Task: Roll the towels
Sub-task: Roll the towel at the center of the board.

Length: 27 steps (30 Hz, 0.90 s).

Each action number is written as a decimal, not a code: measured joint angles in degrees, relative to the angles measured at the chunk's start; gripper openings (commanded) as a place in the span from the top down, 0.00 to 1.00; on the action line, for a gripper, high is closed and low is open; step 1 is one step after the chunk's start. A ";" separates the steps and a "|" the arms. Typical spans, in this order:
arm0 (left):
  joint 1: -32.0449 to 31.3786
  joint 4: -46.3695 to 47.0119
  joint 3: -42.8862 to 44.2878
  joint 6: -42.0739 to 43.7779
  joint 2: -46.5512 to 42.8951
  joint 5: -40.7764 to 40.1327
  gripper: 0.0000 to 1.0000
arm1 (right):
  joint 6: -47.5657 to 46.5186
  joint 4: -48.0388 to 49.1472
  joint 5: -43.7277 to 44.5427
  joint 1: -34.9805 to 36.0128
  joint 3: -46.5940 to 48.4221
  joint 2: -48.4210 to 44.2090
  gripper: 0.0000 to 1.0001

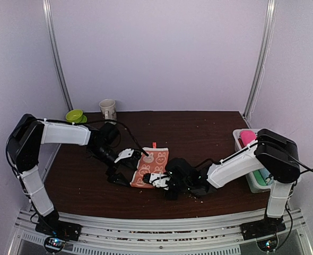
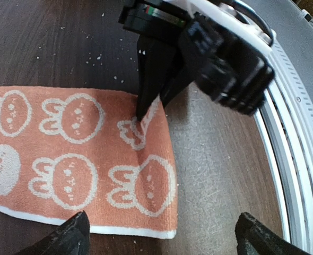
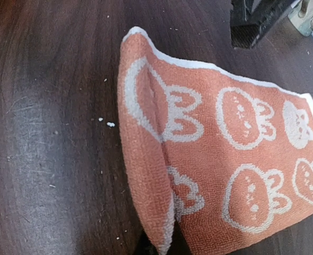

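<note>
Mostly flat, orange bunny-print towel [image 1: 153, 162], one edge pinched up

The orange towel [image 2: 82, 159] is nubby terry cloth; table [image 2: 220, 159] dark, scuffed, matt wood.

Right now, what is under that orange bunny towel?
The towel lies on the dark table; the right hand pinches its raised edge. Anything beneath the flat part is covered.
</note>
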 measured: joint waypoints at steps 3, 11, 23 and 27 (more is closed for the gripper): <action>0.00 1.77 -1.62 -0.44 -1.09 -0.57 0.02 | 3.26 -2.97 -4.48 -1.95 1.70 0.00 1.00; 0.00 7.26 -5.03 -2.89 -1.09 -1.84 0.09 | 10.60 -8.96 -15.82 -6.99 5.81 1.05 1.00; -0.02 11.89 -5.18 -6.56 -0.94 -3.32 0.27 | 15.28 -12.26 -24.74 -9.84 10.38 4.70 1.00; -0.13 11.96 -4.98 -8.15 0.22 -4.81 0.44 | 16.33 -13.57 -26.51 -10.45 11.96 5.73 1.00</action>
